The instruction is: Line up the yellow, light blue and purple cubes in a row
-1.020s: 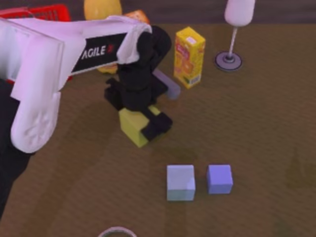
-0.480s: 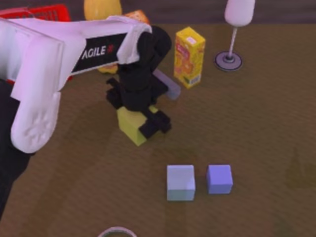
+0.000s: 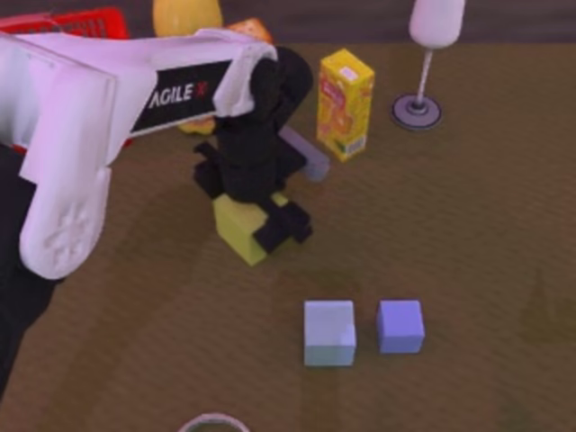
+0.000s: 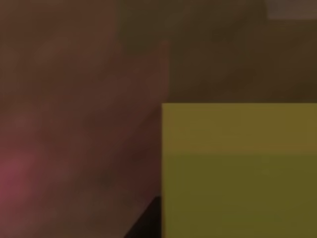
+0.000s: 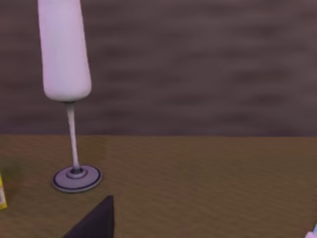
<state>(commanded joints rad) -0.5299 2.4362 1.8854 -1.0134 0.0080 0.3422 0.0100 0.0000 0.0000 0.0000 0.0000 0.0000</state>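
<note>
The yellow cube [image 3: 236,229] sits left of the table's centre, under my left arm. My left gripper [image 3: 247,202] reaches down over it with a black finger on each side, shut on it. In the left wrist view the yellow cube [image 4: 237,173] fills the frame's corner, with a dark fingertip [image 4: 148,223] against its side. The light blue cube [image 3: 329,331] and the purple cube [image 3: 400,326] stand side by side nearer the front, a small gap between them. My right arm is out of the top view. Its wrist view shows one dark fingertip [image 5: 101,220] with nothing beside it.
A yellow juice carton [image 3: 345,103] stands behind the left gripper. A stemmed glass [image 3: 418,110] is at the back right. At the back left are a red basket [image 3: 72,22], an orange-yellow object [image 3: 186,13] and a small orange box [image 3: 254,29].
The left gripper's fingers have drawn in against the yellow cube, which shifted very slightly toward the back left. The other two cubes have not moved.
</note>
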